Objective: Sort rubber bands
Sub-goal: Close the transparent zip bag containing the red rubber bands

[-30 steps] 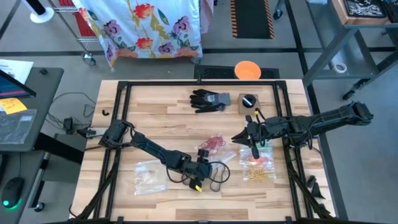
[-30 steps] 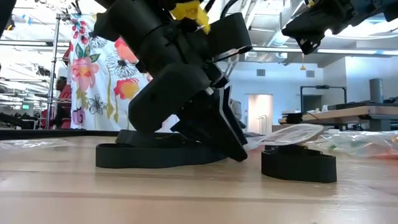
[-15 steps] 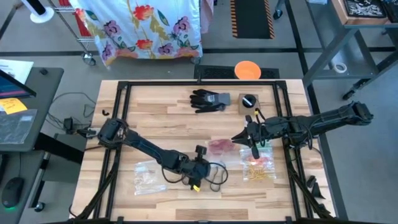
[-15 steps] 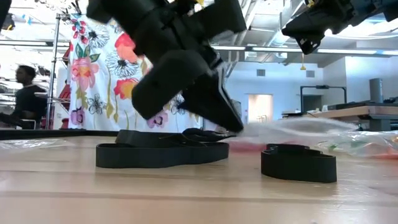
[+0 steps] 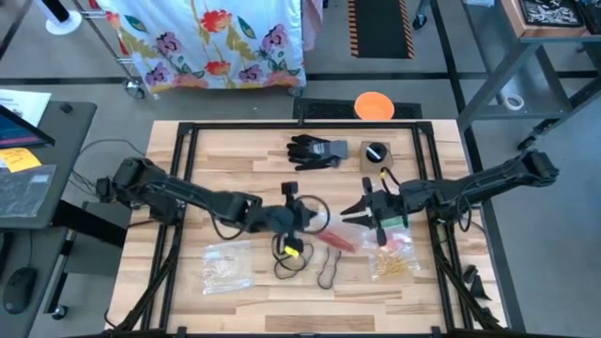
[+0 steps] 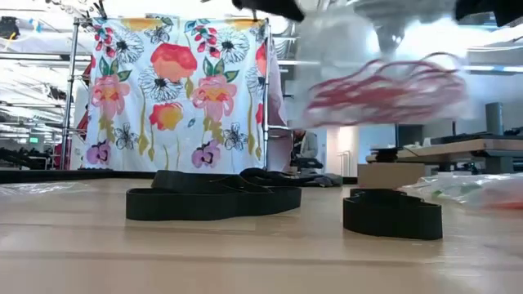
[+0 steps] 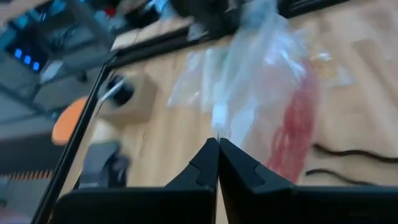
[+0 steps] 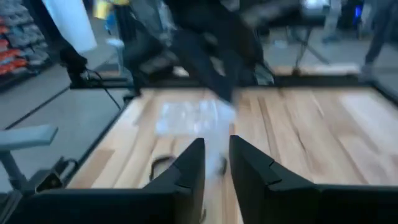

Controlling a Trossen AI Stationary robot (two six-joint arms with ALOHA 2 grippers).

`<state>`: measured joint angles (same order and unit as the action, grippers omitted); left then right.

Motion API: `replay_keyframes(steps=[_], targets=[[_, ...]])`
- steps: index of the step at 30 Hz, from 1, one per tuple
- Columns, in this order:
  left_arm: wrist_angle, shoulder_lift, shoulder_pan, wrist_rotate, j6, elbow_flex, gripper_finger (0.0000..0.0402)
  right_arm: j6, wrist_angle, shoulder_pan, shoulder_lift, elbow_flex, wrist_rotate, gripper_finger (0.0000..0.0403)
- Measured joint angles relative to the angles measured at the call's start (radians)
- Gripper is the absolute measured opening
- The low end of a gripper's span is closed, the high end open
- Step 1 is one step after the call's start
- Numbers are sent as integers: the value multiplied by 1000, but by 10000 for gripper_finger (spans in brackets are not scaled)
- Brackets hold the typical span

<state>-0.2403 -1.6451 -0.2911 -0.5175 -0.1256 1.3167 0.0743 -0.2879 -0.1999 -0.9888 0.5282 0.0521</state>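
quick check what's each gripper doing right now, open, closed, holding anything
Left gripper: shut on the clear plastic bag of red rubber bands, lifted off the table.
Right gripper: fingers slightly apart and empty, facing the same bag.

Red rubber bands [image 6: 384, 88] are hanging bunched inside a clear bag [image 7: 261, 81], lifted above the bench; yellow bands [image 5: 396, 265] are lying bagged by the bench's right edge. Black loops [image 5: 328, 270] are lying loose mid-bench.

Both arms dark, jointed — left arm [image 5: 188, 197] carries a yellow tag [image 5: 292, 249] and looped black cable [image 5: 315, 208]; right arm [image 5: 470, 186] shows a yellow tag.
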Motion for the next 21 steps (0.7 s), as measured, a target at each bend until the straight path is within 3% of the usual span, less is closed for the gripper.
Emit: replay_keyframes(steps=[3,8,12,21], targets=[[-35,1,34,18,30,0,0,-29,-64,-12,-38,0,0,108],[-55,-51,73,148,6,-1,0,-63,-97,-6,-97,25,1,191],[-11,-75,77,150,-38,-2,0,-80,-82,17,-170,43,16,238],[20,-74,69,150,-53,-1,0,-80,-71,52,-309,110,18,240]])
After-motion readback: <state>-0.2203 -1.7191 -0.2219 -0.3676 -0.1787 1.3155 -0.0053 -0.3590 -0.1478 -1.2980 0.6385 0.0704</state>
